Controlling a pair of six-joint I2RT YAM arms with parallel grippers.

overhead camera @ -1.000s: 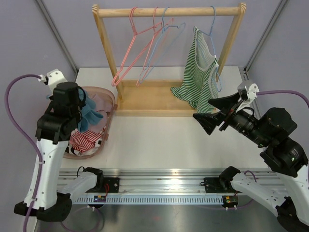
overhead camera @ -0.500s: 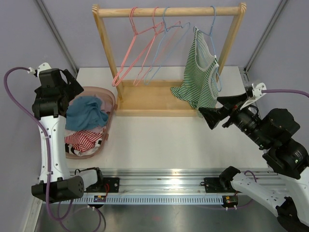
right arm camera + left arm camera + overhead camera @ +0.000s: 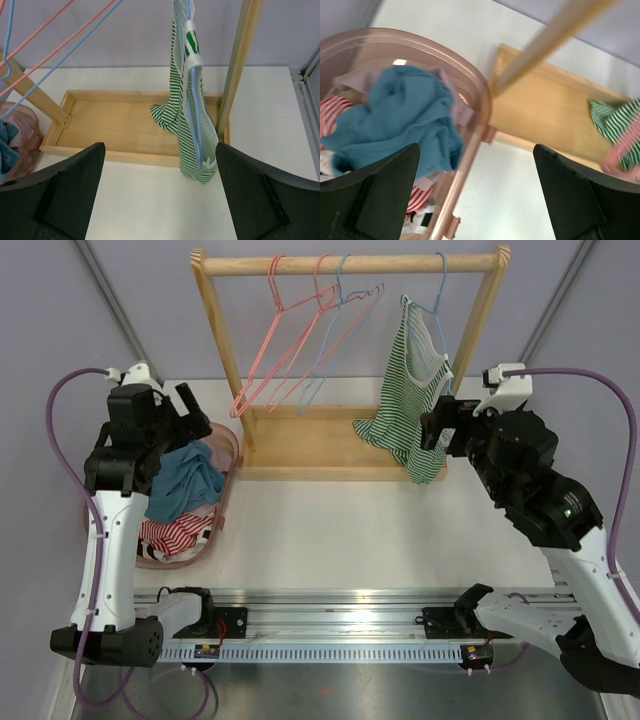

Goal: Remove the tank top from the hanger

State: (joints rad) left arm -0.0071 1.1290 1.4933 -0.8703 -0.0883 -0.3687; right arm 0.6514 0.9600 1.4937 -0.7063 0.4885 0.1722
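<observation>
Right claw agape, facing tank top; best pinch strap, lift clear of hanger (left claw agape).

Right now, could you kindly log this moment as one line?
tank top on hanger | left gripper open by basket | right gripper open

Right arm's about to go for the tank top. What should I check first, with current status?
1. Tank top hangs on blue hanger: ok.
2. Right gripper open, empty: ok.
3. Right gripper faces tank top, not touching: ok.
4. Left gripper open, by the basket, out of the way: ok.
5. Empty hangers hang apart to the left: ok.
6. Hem free of rack base: cannot tell.
</observation>
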